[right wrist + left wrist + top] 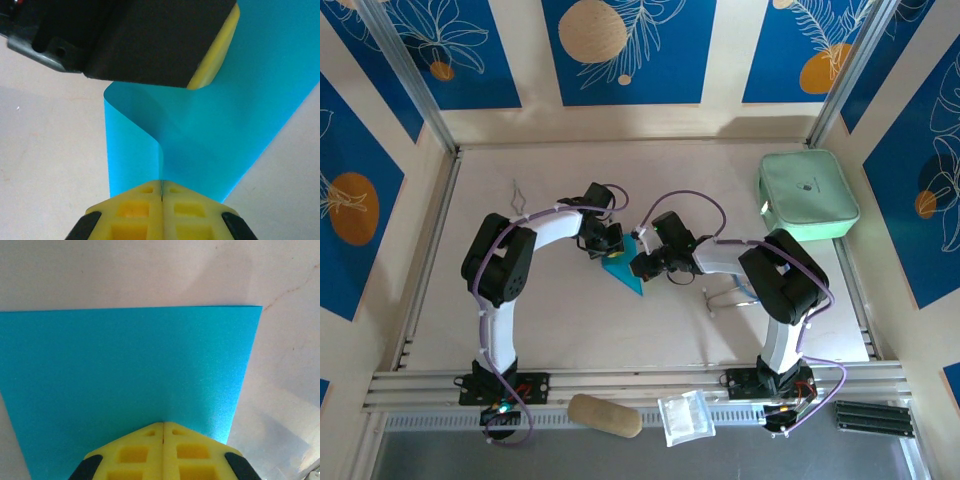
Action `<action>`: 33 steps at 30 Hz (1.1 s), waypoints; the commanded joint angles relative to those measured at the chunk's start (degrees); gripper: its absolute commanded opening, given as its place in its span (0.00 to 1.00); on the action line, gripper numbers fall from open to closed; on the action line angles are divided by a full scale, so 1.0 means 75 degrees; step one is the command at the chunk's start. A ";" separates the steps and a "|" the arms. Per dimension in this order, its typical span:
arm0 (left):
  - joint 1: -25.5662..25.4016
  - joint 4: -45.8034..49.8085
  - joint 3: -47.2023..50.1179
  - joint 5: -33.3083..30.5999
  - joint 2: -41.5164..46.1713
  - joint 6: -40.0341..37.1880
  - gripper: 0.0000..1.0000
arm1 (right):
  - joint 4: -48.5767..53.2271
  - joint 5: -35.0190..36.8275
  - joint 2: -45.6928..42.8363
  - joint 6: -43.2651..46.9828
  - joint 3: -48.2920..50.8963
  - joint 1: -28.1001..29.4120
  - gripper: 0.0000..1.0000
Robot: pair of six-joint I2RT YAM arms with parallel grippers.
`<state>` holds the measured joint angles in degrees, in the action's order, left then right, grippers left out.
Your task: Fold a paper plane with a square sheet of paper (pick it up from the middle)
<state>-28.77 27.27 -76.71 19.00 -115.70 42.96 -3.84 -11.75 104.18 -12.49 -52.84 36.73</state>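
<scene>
1. square sheet of paper (623, 272): teal-blue, at mid-table (570, 340) between the two arms. Flat with a straight far edge in the left wrist view (125, 370); bent into a standing curl in the right wrist view (230, 130).
2. left gripper (608, 243): yellow tips pressed together (163, 424), pressing down on the face of the sheet.
3. right gripper (644, 264): tips closed tight (163, 182), clamping the sheet at the curl, close opposite the left gripper.
4. mint-green pouch (807, 193): far right corner, well apart.

No writing can be read.
A small dark mark is seen on the mint-green pouch (807, 195) at the table's (570, 340) far right corner, too small to be read.
</scene>
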 commanded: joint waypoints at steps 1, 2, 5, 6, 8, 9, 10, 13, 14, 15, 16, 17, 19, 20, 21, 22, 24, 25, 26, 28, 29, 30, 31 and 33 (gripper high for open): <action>-0.0075 0.0214 -0.0132 0.0054 -0.0292 -0.0146 0.02 | 0.0183 0.0098 0.0146 -0.0045 -0.0253 -0.0033 0.00; -0.0080 0.0199 -0.0132 0.0053 -0.0299 -0.0150 0.02 | 0.0194 0.0132 0.0166 -0.0045 -0.0264 -0.0034 0.00; -0.0089 0.0207 -0.0132 0.0064 -0.0299 -0.0150 0.01 | 0.0242 0.0198 0.0183 -0.0057 -0.0302 -0.0028 0.00; -0.0088 0.0202 -0.0132 0.0068 -0.0296 -0.0151 0.01 | 0.0244 0.0217 0.0197 -0.0068 -0.0304 -0.0034 0.00; -0.0088 0.0196 -0.0132 0.0066 -0.0300 -0.0159 0.01 | 0.0273 0.0262 0.0208 -0.0089 -0.0314 -0.0033 0.00; -0.0089 0.0199 -0.0127 0.0061 -0.0300 -0.0162 0.01 | 0.0288 0.0287 0.0225 -0.0089 -0.0332 -0.0034 0.00; -0.0086 0.0202 -0.0132 0.0065 -0.0300 -0.0162 0.01 | 0.0308 0.0312 0.0230 -0.0098 -0.0332 -0.0034 0.00; -0.0084 0.0200 -0.0132 0.0067 -0.0301 -0.0162 0.00 | 0.0348 0.0346 0.0265 -0.0087 -0.0349 -0.0031 0.00; -0.0089 0.0201 -0.0136 0.0065 -0.0304 -0.0162 0.01 | 0.0369 0.0349 0.0277 -0.0103 -0.0361 -0.0025 0.00; -0.0089 0.0197 -0.0135 0.0050 -0.0300 -0.0155 0.00 | 0.0389 0.0343 0.0289 -0.0100 -0.0373 -0.0025 0.00; -0.0086 0.0204 -0.0142 0.0046 -0.0301 -0.0150 0.01 | 0.0404 0.0359 0.0291 -0.0110 -0.0373 -0.0025 0.00; -0.0089 0.0197 -0.0143 0.0035 -0.0297 -0.0150 0.01 | 0.0396 0.0370 0.0292 -0.0112 -0.0361 -0.0034 0.00; -0.0089 0.0204 -0.0143 0.0034 -0.0289 -0.0149 0.01 | 0.0435 0.0381 0.0298 -0.0122 -0.0371 -0.0034 0.00; -0.0080 0.0199 -0.0144 0.0023 -0.0289 -0.0150 0.01 | 0.0449 0.0381 0.0304 -0.0127 -0.0373 -0.0031 0.00; -0.0080 0.0198 -0.0155 0.0018 -0.0305 -0.0150 0.01 | 0.0472 0.0383 0.0312 -0.0127 -0.0373 -0.0025 0.00; -0.0088 0.0203 -0.0155 0.0021 -0.0300 -0.0150 0.01 | 0.0478 0.0375 0.0323 -0.0133 -0.0384 -0.0031 0.00; -0.0089 0.0202 -0.0167 0.0013 -0.0300 -0.0138 0.01 | 0.0497 0.0372 0.0346 -0.0151 -0.0384 -0.0033 0.00; -0.0081 0.0216 -0.0167 0.0020 -0.0306 -0.0138 0.01 | 0.0499 0.0361 0.0360 -0.0145 -0.0387 -0.0034 0.00; -0.0083 0.0214 -0.0178 0.0019 -0.0304 -0.0138 0.01 | 0.0511 0.0358 0.0378 -0.0151 -0.0396 -0.0034 0.00; -0.0088 0.0228 -0.0190 0.0017 -0.0283 -0.0150 0.02 | 0.0557 0.0371 0.0415 -0.0158 -0.0420 -0.0028 0.00; -0.0083 0.0239 -0.0208 0.0013 -0.0270 -0.0150 0.02 | 0.0570 0.0372 0.0428 -0.0163 -0.0431 -0.0034 0.00; -0.0086 0.0257 -0.0225 0.0020 -0.0254 -0.0159 0.02 | 0.0580 0.0365 0.0429 -0.0167 -0.0425 -0.0033 0.00; -0.0082 0.0266 -0.0258 0.0019 -0.0235 -0.0171 0.02 | 0.0602 0.0377 0.0448 -0.0168 -0.0420 -0.0031 0.00; -0.0072 0.0307 -0.0346 0.0001 -0.0163 -0.0187 0.03 | 0.0641 0.0387 0.0464 -0.0177 -0.0408 -0.0040 0.00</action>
<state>-28.80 27.59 -77.43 19.25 -116.07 42.94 -0.71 -8.95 106.52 -13.17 -54.89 36.73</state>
